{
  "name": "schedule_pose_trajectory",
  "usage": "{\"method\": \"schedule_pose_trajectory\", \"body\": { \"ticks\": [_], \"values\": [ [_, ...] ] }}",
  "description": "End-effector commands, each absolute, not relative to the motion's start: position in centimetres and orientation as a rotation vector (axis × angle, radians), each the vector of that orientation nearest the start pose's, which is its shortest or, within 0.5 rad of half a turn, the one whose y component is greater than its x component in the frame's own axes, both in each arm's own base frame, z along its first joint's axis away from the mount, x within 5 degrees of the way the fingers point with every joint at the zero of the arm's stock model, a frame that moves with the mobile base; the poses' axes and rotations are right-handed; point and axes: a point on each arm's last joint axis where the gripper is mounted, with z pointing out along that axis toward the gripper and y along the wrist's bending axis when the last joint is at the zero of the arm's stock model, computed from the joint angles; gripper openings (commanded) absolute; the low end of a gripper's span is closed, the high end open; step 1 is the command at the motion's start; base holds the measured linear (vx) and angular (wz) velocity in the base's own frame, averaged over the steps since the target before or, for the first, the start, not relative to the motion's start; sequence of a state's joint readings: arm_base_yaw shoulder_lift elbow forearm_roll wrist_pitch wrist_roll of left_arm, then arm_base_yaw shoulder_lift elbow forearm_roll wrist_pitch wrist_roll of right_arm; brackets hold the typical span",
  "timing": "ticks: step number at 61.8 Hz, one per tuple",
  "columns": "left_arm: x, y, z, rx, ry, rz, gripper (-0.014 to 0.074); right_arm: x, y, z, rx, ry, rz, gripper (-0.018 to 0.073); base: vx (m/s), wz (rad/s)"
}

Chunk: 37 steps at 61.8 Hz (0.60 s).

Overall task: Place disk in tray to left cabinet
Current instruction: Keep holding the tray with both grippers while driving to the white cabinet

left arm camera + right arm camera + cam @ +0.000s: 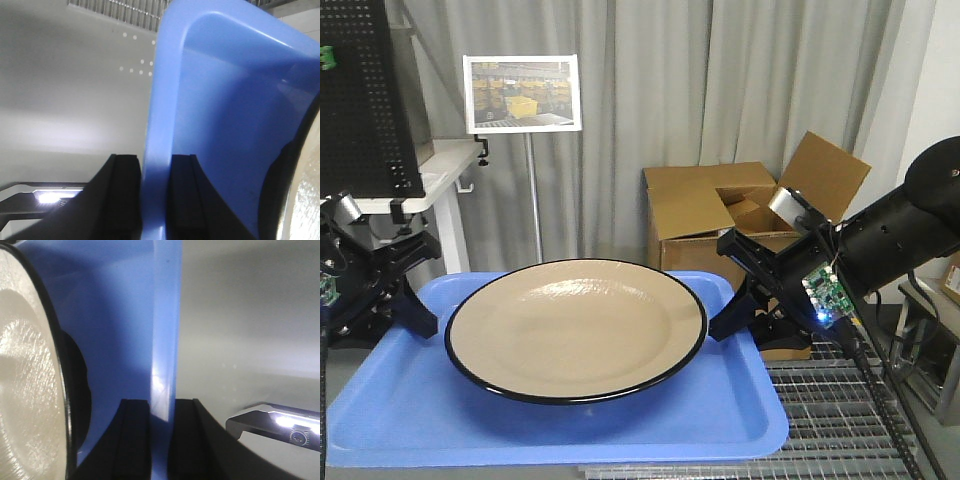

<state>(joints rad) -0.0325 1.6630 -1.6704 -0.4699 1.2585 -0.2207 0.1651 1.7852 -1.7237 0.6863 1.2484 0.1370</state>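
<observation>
The disk [575, 325] lies flat in the middle of the tray [410, 410] and fills most of it, so the loading part looks done. The left hand [418, 320] is clamped on the tray's left rim and the right hand [732, 322] on its right rim. Both wrist views show the blue edge pinched between black fingers [125, 200]. The tray seems to be held clear of the metal grating [850, 420], with a cardboard box [720, 205] behind. What is left, I judge, is to swing left and set it on a cabinet shelf. I cannot make out the cabinet itself with any certainty.
</observation>
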Motion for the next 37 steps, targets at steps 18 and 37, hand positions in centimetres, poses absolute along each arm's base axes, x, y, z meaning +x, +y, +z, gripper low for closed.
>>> {"method": "schedule_pose_trajectory", "body": {
  "ticks": [18, 37],
  "values": [
    [32.98, -6.66, 40.73, -0.306, 2.576, -0.926, 0.0, 34.42, 12.85, 39.5, 0.049, 2.599, 1.265, -0.0006, 0.4, -0.08],
    [32.99, -6.66, 40.74, -0.306, 2.575, -0.926, 0.0, 34.42, 12.85, 39.5, 0.049, 2.599, 1.265, -0.0006, 0.3, -0.22]
  ]
}}
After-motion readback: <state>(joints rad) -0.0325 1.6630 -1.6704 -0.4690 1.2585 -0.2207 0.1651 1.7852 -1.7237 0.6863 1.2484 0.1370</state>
